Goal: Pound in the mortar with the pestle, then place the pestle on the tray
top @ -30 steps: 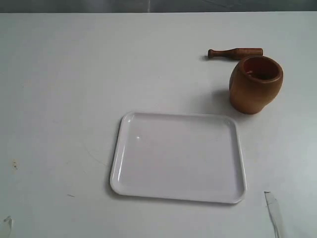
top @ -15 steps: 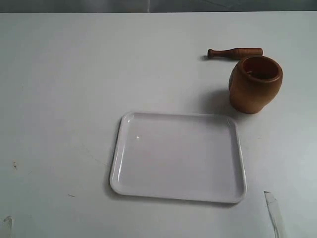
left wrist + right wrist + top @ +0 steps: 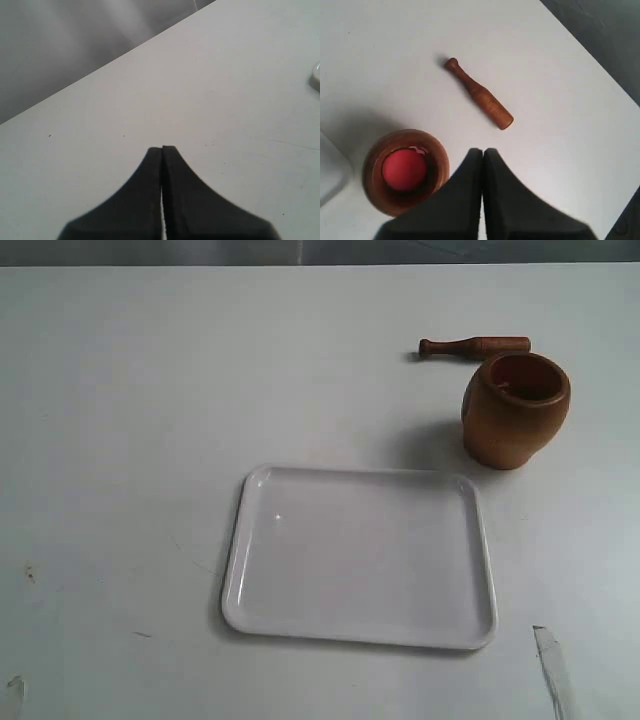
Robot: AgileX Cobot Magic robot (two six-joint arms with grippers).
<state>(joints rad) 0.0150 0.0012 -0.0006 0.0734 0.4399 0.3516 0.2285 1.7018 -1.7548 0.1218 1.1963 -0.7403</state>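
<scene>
A white counter [image 3: 130,390] seen from above, with a wooden mortar [image 3: 516,410] as the landmark. Over the last second none of the things has moved. Only the soft shadow on the counter beside the mortar has spread, toward the tray side. That probably means the right arm is travelling overhead, so the task looks to be at its very start: no grasp, no pounding yet.

The pestle [image 3: 475,345] lies flat on the counter near the mortar, on the side away from the tray [image 3: 360,558], and does not touch it. It is a short reddish-brown club, thick at one end, with a thin neck and a small knob.

The mortar stands upright, barrel-shaped and light brown, with a round red thing [image 3: 404,169] inside.

The right end effector [image 3: 483,150] hangs high over the counter, to one side of the mortar, fingers pressed together, holding nothing. The left end effector [image 3: 162,147], also pressed together, is over bare counter well apart from the mortar.
</scene>
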